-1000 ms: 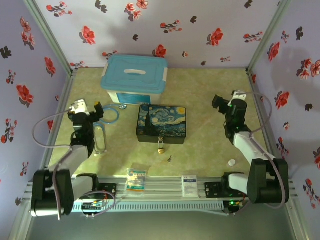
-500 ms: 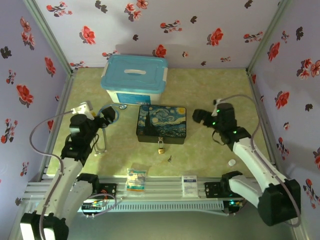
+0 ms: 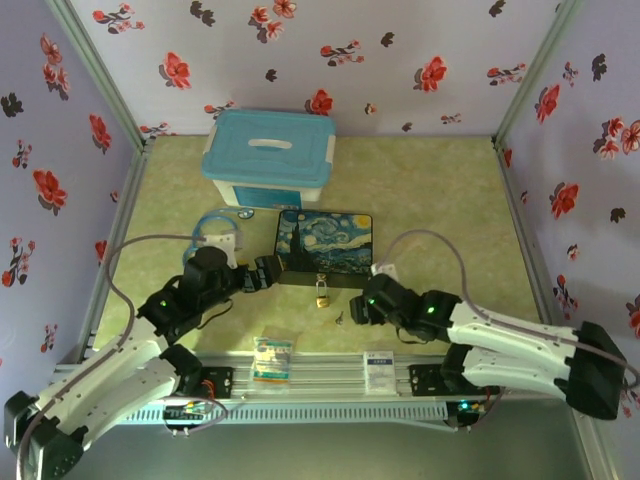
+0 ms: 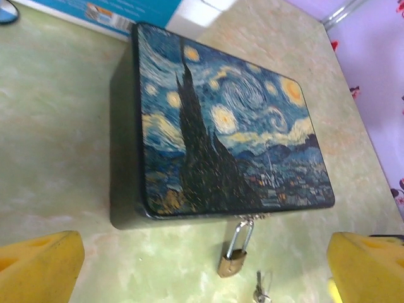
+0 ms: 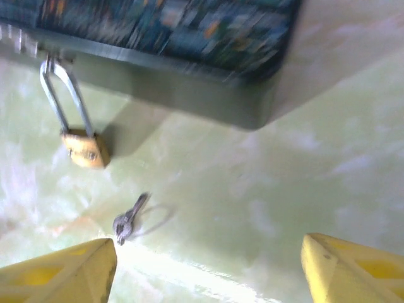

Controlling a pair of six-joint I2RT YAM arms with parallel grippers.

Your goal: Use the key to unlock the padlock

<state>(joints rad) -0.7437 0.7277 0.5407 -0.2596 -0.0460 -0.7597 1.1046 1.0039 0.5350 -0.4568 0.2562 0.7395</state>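
Just box (image 4: 221, 120) w/ padlock (image 4: 231, 262), key (image 5: 128, 219) nearby

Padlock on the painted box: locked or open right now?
Shut, as far as shows: both shackle legs enter the padlock body, which hangs from the box hasp. The key lies apart on the table, not inserted.

place: robot test booth | evidence: flower-print walls (image 3: 480, 40) enclosing green tabletop (image 3: 420, 190), aluminium rail (image 3: 320, 375) in front

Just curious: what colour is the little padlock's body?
The padlock is brass-gold, clearest in the left wrist view.
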